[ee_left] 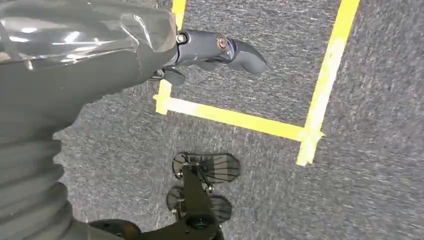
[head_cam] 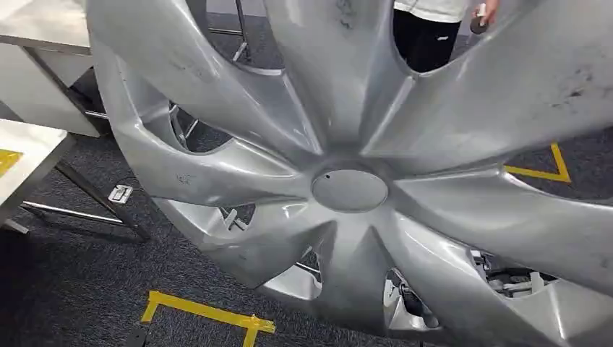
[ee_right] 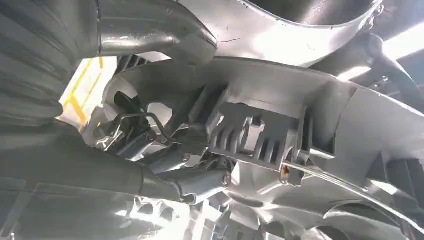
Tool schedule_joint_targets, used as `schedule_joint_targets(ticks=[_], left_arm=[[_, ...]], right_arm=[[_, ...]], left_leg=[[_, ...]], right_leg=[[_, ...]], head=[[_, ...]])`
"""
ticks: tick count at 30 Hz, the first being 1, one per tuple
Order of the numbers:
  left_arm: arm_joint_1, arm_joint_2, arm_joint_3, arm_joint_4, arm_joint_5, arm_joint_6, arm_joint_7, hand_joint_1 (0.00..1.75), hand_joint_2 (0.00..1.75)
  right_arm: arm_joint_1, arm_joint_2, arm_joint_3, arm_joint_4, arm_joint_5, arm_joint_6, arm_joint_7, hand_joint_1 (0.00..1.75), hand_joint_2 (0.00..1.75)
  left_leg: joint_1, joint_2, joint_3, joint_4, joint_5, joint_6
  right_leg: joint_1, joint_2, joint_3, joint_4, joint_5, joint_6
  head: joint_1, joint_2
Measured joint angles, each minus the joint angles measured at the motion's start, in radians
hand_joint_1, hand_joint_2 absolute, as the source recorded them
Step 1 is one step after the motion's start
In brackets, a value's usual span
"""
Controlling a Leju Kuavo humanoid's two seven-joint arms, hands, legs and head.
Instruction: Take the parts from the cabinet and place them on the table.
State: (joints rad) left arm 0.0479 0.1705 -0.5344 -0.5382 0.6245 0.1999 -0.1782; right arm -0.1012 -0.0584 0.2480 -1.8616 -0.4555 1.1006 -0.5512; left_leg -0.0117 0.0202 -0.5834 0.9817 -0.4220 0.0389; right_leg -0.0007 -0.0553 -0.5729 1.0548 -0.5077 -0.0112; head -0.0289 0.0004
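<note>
You have the silver wheel cover (head_cam: 350,189) held up close in front of the head camera, its hub just right of centre and its spokes fanning out to every hour of the clock. It is carried upright and high, likely so its wide rim clears the furniture while you bring it across.

In the right wrist view, the right hand (ee_right: 165,182) sits against the ribbed back side of the cover among the clips and wire ring; its fingers (ee_right: 200,182) look tucked under the plastic there, though you cannot tell how firmly they are clamped.

In the left wrist view, the left hand (ee_left: 215,50) has its dark fingers (ee_left: 245,57) stretched out over the grey carpet (ee_left: 370,150) and yellow floor tape (ee_left: 235,117); they are not pressing the cover's rim.

A white desk (head_cam: 29,155) lies at nine o'clock, a likely drop-off. A person (head_cam: 434,29) stands at twelve o'clock, seen through a gap between spokes.
</note>
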Motion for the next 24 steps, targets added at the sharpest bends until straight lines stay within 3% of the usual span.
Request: schedule_joint_targets(ticks=[1, 2, 4, 5, 7, 8, 9, 11, 13, 14, 16, 17, 19, 20, 21, 22, 24], left_arm=[[-0.003, 0.000, 0.002, -0.002, -0.002, 0.000, 0.000, 0.00, 1.75], [-0.006, 0.000, 0.005, -0.003, -0.007, 0.000, 0.002, 0.00, 1.75], [-0.005, -0.005, 0.011, -0.008, -0.018, 0.000, 0.006, 0.00, 1.75], [-0.003, -0.006, 0.014, -0.008, -0.025, -0.001, 0.009, 0.00, 1.75], [0.003, -0.010, 0.023, -0.012, -0.038, -0.002, 0.013, 0.00, 1.75], [0.005, -0.010, 0.027, -0.016, -0.044, -0.002, 0.015, 0.00, 1.75], [0.006, -0.010, 0.032, -0.018, -0.049, -0.003, 0.016, 0.00, 1.75], [0.009, -0.009, 0.040, -0.019, -0.050, -0.003, 0.018, 0.00, 1.75], [0.016, -0.008, 0.045, -0.020, -0.055, -0.004, 0.019, 0.00, 1.75], [0.019, -0.008, 0.049, -0.020, -0.060, -0.006, 0.019, 0.00, 1.75], [0.020, -0.009, 0.058, -0.020, -0.069, -0.008, 0.019, 0.00, 1.75], [0.015, -0.010, 0.065, -0.020, -0.071, -0.010, 0.019, 0.00, 1.75], [0.015, -0.013, 0.069, -0.020, -0.076, -0.011, 0.019, 0.00, 1.75], [0.016, -0.014, 0.070, -0.020, -0.079, -0.012, 0.019, 0.00, 1.75], [0.016, -0.014, 0.071, -0.020, -0.079, -0.012, 0.019, 0.00, 1.75], [0.016, -0.014, 0.072, -0.020, -0.080, -0.013, 0.019, 0.00, 1.75], [0.015, -0.013, 0.078, -0.020, -0.084, -0.015, 0.019, 0.00, 1.75]], right_arm=[[0.000, 0.000, -0.001, 0.000, -0.002, 0.000, 0.000, 1.75, 1.75], [0.002, -0.003, -0.002, 0.000, -0.003, 0.000, 0.000, 1.75, 1.75], [0.003, -0.005, -0.002, 0.000, -0.004, 0.000, 0.000, 1.75, 1.75], [0.006, -0.006, -0.003, 0.000, -0.004, 0.000, 0.000, 1.75, 1.75], [0.007, -0.008, -0.003, 0.000, -0.005, 0.000, 0.000, 1.75, 1.75], [0.007, -0.008, -0.003, 0.000, -0.005, 0.000, 0.000, 1.75, 1.75], [0.007, -0.008, -0.003, 0.000, -0.005, 0.000, 0.000, 1.75, 1.75], [0.010, -0.008, -0.003, -0.002, -0.005, 0.000, 0.000, 1.75, 1.75], [0.010, -0.006, -0.003, -0.002, -0.008, 0.000, 0.001, 1.75, 1.75], [0.010, -0.005, -0.003, -0.002, -0.016, 0.000, 0.001, 1.75, 1.75], [0.011, -0.002, -0.003, -0.002, -0.043, -0.001, 0.006, 1.75, 1.75], [0.011, -0.002, -0.003, -0.002, -0.060, -0.001, 0.008, 1.75, 1.75], [0.012, -0.002, -0.003, -0.002, -0.074, -0.001, 0.010, 1.75, 1.75], [0.013, -0.002, -0.003, -0.002, -0.074, -0.001, 0.011, 1.75, 1.75], [0.013, -0.002, -0.003, -0.002, -0.074, -0.001, 0.014, 1.75, 1.75], [0.013, -0.002, -0.003, -0.002, -0.074, -0.001, 0.018, 1.75, 1.75], [0.012, -0.001, -0.003, -0.002, -0.077, -0.001, 0.024, 1.75, 1.75]], left_leg=[[0.002, -0.010, 0.001, 0.000, 0.005, 0.007], [0.004, -0.024, 0.001, 0.000, 0.004, 0.006], [0.005, -0.052, 0.001, 0.001, 0.004, 0.005], [0.006, -0.067, 0.001, 0.001, 0.003, 0.004], [0.013, -0.098, 0.004, 0.007, -0.003, -0.005], [0.017, -0.112, 0.004, 0.016, -0.008, -0.013], [0.019, -0.121, -0.002, 0.026, -0.016, -0.024], [0.015, -0.135, -0.012, 0.036, -0.022, -0.036], [0.020, -0.139, -0.013, 0.034, -0.023, -0.037], [0.024, -0.141, -0.014, 0.037, -0.028, -0.041], [0.020, -0.058, -0.044, 0.102, -0.064, -0.050], [0.022, -0.036, -0.087, 0.190, -0.105, -0.052], [0.023, -0.026, -0.172, 0.348, -0.160, -0.054], [0.023, -0.026, -0.189, 0.371, -0.156, -0.053], [0.022, -0.026, -0.180, 0.343, -0.129, -0.049], [0.021, -0.026, -0.151, 0.277, -0.088, -0.043], [0.008, -0.018, -0.057, 0.089, 0.002, -0.013]], right_leg=[[-0.002, 0.032, -0.029, 0.062, -0.029, -0.004], [-0.005, 0.045, -0.068, 0.138, -0.057, -0.006], [-0.010, 0.050, -0.140, 0.264, -0.090, 0.001], [-0.012, 0.050, -0.151, 0.268, -0.081, 0.010], [-0.020, 0.053, -0.101, 0.138, -0.011, 0.037], [-0.026, 0.067, -0.057, 0.039, 0.033, 0.051], [-0.033, 0.095, -0.035, -0.016, 0.050, 0.053], [-0.022, 0.090, -0.032, -0.014, 0.048, 0.025], [-0.019, 0.084, -0.032, -0.014, 0.047, 0.014], [-0.029, 0.080, -0.030, -0.017, 0.048, 0.008], [-0.023, 0.074, -0.024, -0.018, 0.046, 0.000], [-0.020, 0.068, -0.023, -0.017, 0.043, -0.005], [-0.017, 0.057, -0.021, -0.017, 0.038, -0.010], [-0.015, 0.055, -0.019, -0.017, 0.037, -0.012], [-0.013, 0.053, -0.016, -0.017, 0.035, -0.013], [-0.011, 0.052, -0.013, -0.017, 0.032, -0.012], [-0.007, 0.049, -0.002, -0.020, 0.027, -0.013]], head=[[-0.002, 0.000], [0.005, 0.000], [0.005, 0.000], [0.005, 0.000], [0.005, 0.000], [0.005, 0.000], [0.006, 0.000], [0.009, 0.000], [0.010, 0.000], [0.009, 0.000], [0.000, 0.000], [0.001, 0.000], [0.001, 0.000], [0.001, 0.000], [0.001, 0.000], [0.001, 0.000], [0.001, 0.000]])
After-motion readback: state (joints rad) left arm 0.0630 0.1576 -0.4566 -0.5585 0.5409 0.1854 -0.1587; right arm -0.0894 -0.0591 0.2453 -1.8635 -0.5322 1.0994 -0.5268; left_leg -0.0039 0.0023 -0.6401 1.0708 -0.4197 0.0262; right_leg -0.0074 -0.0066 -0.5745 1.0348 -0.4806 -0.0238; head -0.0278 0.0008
